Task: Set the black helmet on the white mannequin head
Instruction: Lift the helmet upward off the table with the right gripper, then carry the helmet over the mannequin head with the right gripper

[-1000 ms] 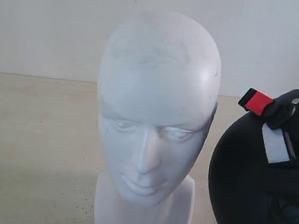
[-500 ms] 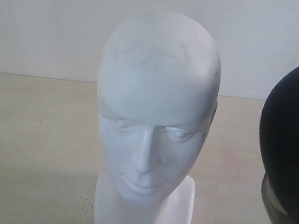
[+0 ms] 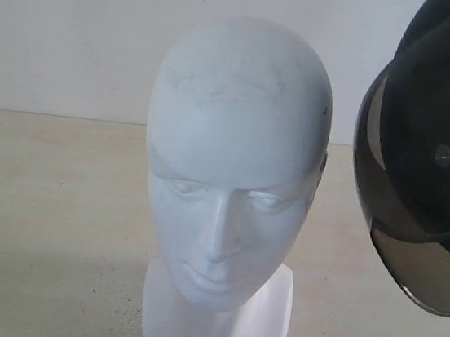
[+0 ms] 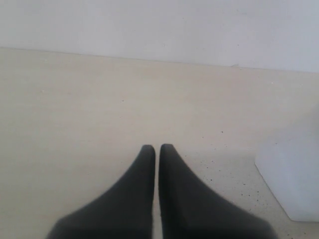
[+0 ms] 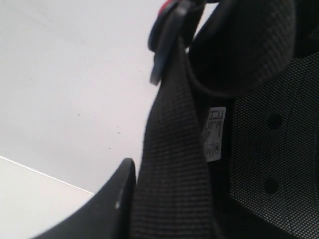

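Compared w/ 1 s ago: finds the black helmet [image 3: 440, 121] lifted from low at 4 o'clock of the ext. view up to 2-3 o'clock. Also turned, w/ the tinted visor [image 3: 434, 268] now toward the camera and hanging at the lower edge. Places it about level w/ the crown of the white mannequin head [image 3: 234, 161], near it at 3 o'clock, not touching. Same upright place on the table [image 3: 38, 219] for the head.

Means lifting is probably almost done; remaining: carry over the crown, turn opening down, lower.

Right arm: raised high; fills the wrist view w/ strap [image 5: 172, 164] & mesh lining [image 5: 279, 164], very close. Cannot tell if right gripper is closed, jaws hidden; presumably carrying the helmet.

Left gripper [image 4: 157, 152]: held back from the head, out of the ext. view, fingers pressed together, holding nothing.
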